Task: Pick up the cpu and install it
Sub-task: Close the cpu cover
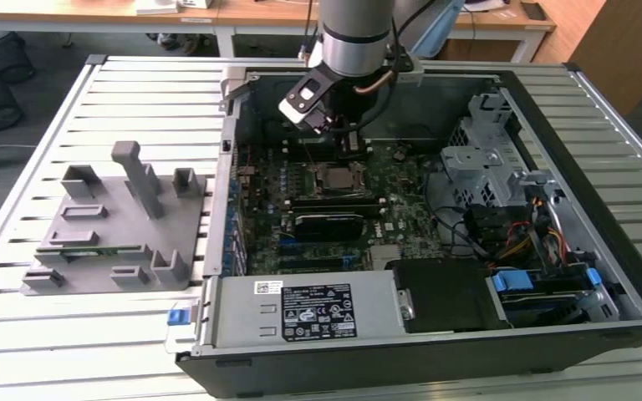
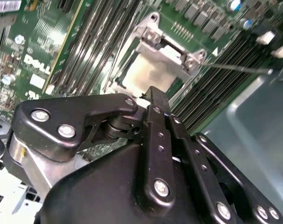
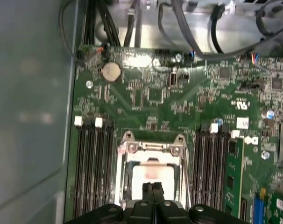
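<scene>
Silver-grey tubing of the arm is dropping into the open computer case (image 1: 588, 276) in the exterior view, and the gripper (image 1: 347, 149) is hanging just above the socket (image 1: 338, 177) on the motherboard (image 1: 410, 209). A grey fixture (image 1: 109, 234) is sitting outside the case, well apart from the socket, towards the exterior view's left.

In the second wrist view the black fingers (image 2: 156, 116) are meeting at their tips with no gap showing and nothing clamped between them. The gripper (image 2: 151, 93) is hovering at the near edge of the socket frame (image 2: 172, 51). A pale, glare-washed square is lying inside that frame. It is probably the cpu (image 2: 148, 77), lying flat in the socket, though the glare is hiding its rim. A thin lever rod (image 2: 235, 67) is sticking out sideways from the socket.

In the first wrist view the cpu (image 3: 152, 175) is again sitting within the socket frame (image 3: 151, 148), between the memory slots (image 3: 92, 163) on either side. The pinched-together tips of the gripper (image 3: 152, 186) are overlapping its near edge.

As a judgement, the risk lies in pressure. If the chip is lying slightly askew, closed tips bearing down could bend the socket contacts. A sideways drift could also catch the lever rod or scrape the metal top.
</scene>
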Motion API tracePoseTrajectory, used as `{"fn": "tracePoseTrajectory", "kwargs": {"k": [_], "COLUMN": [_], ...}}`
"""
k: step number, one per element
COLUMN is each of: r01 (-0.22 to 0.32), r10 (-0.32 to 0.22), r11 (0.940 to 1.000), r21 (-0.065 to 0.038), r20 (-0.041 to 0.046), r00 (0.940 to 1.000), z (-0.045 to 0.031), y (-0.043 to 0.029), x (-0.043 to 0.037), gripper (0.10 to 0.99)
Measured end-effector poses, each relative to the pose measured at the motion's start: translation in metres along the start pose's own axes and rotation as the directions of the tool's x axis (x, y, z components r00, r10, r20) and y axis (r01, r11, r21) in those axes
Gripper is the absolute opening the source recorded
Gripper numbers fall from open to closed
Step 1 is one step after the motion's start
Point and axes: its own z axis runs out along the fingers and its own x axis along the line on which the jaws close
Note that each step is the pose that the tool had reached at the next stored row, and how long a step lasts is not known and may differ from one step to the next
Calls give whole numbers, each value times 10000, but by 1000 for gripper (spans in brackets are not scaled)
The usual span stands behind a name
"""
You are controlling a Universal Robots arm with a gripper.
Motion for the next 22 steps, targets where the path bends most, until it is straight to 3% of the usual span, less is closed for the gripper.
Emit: {"fn": "tracePoseTrajectory", "kwargs": {"k": [7,22], "r01": [0,1], "r10": [0,-1], "r11": [10000,10000], "r21": [-1,1], "r20": [-1,1], "r00": [10000,10000], "z": [19,217], "y": [-119,-231], "x": [7,10], "gripper": [106,106]}}
